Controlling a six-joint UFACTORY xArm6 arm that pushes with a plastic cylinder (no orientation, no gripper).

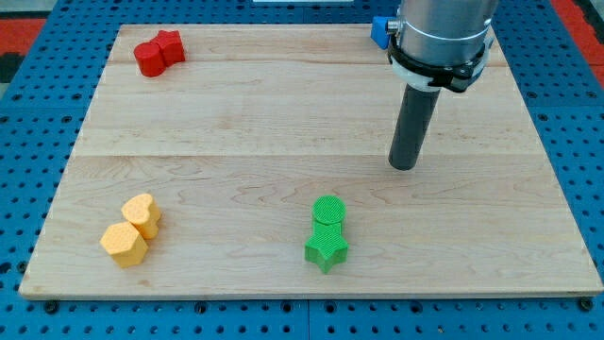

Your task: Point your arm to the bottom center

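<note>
My tip rests on the wooden board right of centre. It stands apart from all blocks, up and to the right of a green round block, which touches a green star block below it near the bottom centre. The rod hangs from the grey arm body at the view's top right.
Two red blocks sit together at the top left. A yellow heart block and a yellow hexagon block touch at the bottom left. A blue block shows partly behind the arm at the top edge. Blue pegboard surrounds the board.
</note>
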